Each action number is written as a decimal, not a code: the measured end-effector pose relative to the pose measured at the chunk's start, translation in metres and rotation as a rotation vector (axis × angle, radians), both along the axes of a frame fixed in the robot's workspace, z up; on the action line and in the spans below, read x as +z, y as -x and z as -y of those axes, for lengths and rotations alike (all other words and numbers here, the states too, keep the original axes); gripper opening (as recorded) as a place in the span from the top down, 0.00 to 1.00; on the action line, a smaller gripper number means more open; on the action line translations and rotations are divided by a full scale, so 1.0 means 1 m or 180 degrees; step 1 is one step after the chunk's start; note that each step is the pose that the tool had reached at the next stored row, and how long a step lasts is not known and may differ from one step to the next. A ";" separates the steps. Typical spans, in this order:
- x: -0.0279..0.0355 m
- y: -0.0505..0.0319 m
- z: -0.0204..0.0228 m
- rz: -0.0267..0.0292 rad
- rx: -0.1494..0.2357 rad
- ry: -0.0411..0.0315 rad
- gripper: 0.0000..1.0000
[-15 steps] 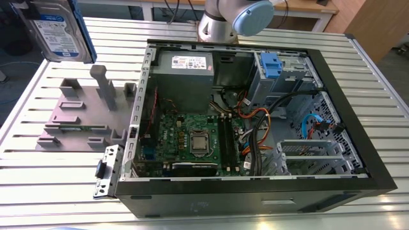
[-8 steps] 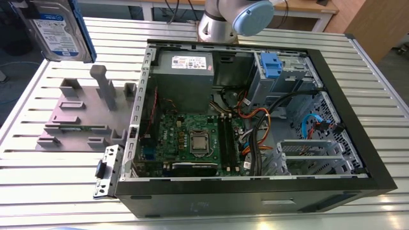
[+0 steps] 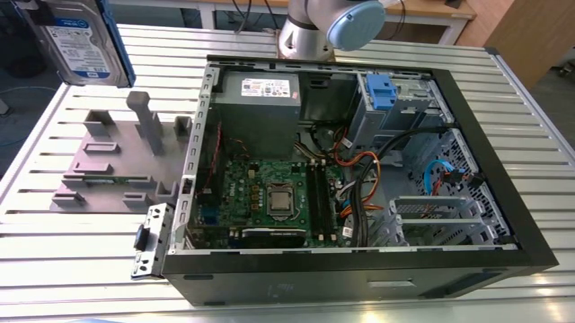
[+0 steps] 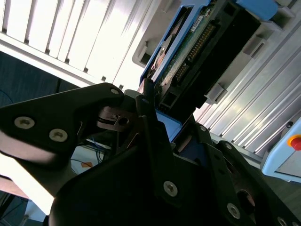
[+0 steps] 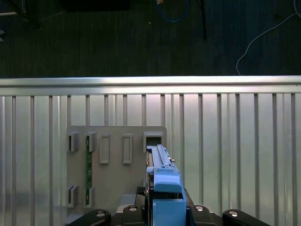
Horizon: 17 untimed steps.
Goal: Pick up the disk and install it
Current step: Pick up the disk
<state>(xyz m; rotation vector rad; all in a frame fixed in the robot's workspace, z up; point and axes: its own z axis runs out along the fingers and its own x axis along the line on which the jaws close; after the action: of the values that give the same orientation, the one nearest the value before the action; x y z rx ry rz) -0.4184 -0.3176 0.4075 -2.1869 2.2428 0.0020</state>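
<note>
Hand (image 5: pixel 164 213) around disk (image 3: pixel 81 40), long axis upright

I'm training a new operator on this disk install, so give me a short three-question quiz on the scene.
1. True or false: the disk already sits inside the computer case.
2. What does the end effector grip? A) a cable B) the disk C) a screwdriver
3. Which grey thing stands beside the case, on the exterior view's left?
Key: 1 false; 2 B; 3 the grey stand.
</note>
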 end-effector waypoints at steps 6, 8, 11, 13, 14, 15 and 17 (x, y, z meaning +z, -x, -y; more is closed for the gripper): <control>0.0037 0.0000 0.0000 0.0000 0.0000 0.0000 0.63; 0.0039 0.0000 0.0000 0.0000 0.0000 0.0000 0.63; 0.0043 0.0000 0.0000 0.0000 0.0000 0.0000 0.63; 0.0045 0.0000 0.0000 0.0000 0.0000 0.0000 0.63; 0.0152 0.0000 0.0000 0.0000 0.0000 0.0000 0.63; 0.0251 0.0000 0.0000 0.0000 0.0000 0.0000 0.63; 0.0253 0.0000 0.0000 0.0000 0.0000 0.0000 0.63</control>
<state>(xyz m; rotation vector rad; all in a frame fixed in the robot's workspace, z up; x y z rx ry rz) -0.4184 -0.3176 0.4328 -2.1870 2.2427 0.0020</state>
